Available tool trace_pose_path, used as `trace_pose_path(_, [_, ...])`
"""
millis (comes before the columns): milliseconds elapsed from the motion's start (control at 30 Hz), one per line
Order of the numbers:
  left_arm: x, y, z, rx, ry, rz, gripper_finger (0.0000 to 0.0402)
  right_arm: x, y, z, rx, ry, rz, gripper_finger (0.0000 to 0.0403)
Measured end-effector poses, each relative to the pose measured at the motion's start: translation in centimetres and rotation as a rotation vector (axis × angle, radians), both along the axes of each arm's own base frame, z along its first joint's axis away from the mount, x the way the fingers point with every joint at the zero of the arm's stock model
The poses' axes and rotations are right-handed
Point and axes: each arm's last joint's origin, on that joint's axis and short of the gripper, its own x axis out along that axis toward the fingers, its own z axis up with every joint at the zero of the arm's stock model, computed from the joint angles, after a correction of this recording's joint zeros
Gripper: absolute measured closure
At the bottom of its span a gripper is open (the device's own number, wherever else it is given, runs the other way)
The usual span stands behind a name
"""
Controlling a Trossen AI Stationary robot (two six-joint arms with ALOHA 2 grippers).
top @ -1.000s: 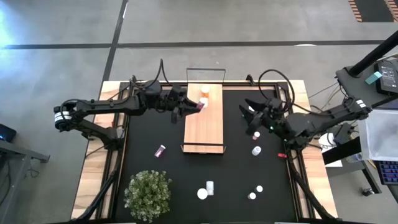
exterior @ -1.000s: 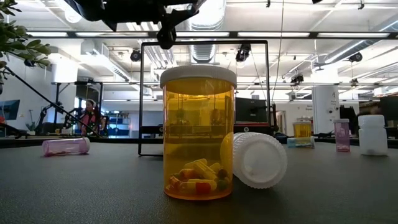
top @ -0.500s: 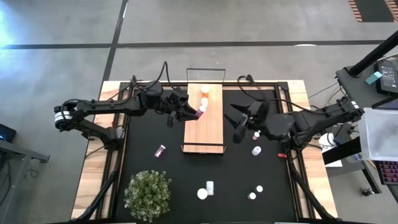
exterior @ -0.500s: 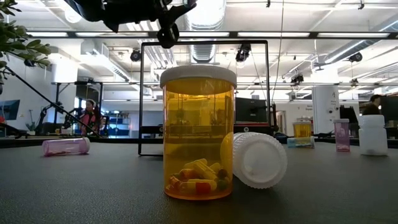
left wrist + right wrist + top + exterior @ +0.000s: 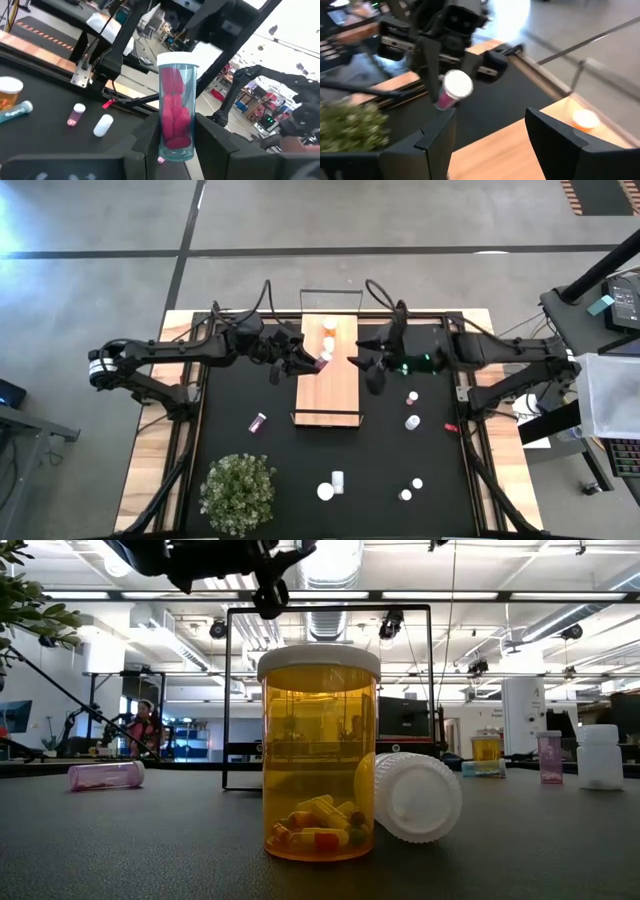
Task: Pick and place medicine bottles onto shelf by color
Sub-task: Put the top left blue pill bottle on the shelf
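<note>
While I am holding the left gripper [image 5: 312,361] clamped on a red-pink bottle [image 5: 175,114], I am hovering it over the left edge of the shelf [image 5: 330,385], so the right gripper can take it. An orange bottle [image 5: 329,326] and a white one are standing at the shelf's far end. I am keeping the right gripper [image 5: 362,366] empty with its fingers parted beside the shelf's right edge, moving it in toward the bottle in the left gripper. Other bottles are lying scattered on the bench mat [image 5: 240,395].

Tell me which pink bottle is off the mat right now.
The pink bottle in the left hand, above the shelf; the other pink bottle lies on the mat.
</note>
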Motion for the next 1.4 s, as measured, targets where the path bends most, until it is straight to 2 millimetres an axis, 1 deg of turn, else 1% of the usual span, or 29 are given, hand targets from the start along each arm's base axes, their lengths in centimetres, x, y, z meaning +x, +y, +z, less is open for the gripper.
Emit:
trace_pose_path(133, [1.0, 0.3, -0.4, -0.026, 0.025, 0.0, 0.0313, 0.2, -2.3, -0.1, 0.096, -0.004, 0.085, 0.0174])
trace_pose_path(233, [1.9, 0.6, -0.5, -0.046, 0.041, -0.01, 0.0313, 0.8, -3.8, -0.6, 0.157, -0.001, 0.118, 0.0174])
trace_pose_path(333, [2.7, 0.7, -0.6, -0.055, 0.051, -0.039, 0.0313, 1.8, -4.6, -1.6, 0.182, 0.029, 0.176, 0.0174])
trace_pose_path(567, [3.1, 1.2, -1.1, -0.08, 0.072, -0.034, 0.0313, 2.6, -6.2, -2.5, 0.221, 0.049, 0.249, 0.0174])
trace_pose_path(800, [3.1, 1.2, -1.1, -0.083, 0.071, -0.023, 0.0313, 2.8, -6.9, -2.9, 0.275, 0.05, 0.316, 0.0174])
trace_pose_path(1133, [3.1, 1.3, -0.8, -0.081, 0.065, -0.001, 0.0313, 3.5, -7.2, -3.6, 0.283, 0.063, 0.314, 0.0177])
trace_pose_path(1233, [3.1, 1.3, -0.9, -0.082, 0.068, -0.002, 0.0313, 4.0, -7.3, -3.8, 0.281, 0.056, 0.316, 0.019])
trace_pose_path(1400, [3.1, 1.3, -1.1, -0.085, 0.077, -0.003, 0.0313, 4.4, -7.3, -4.1, 0.281, 0.053, 0.322, 0.023])
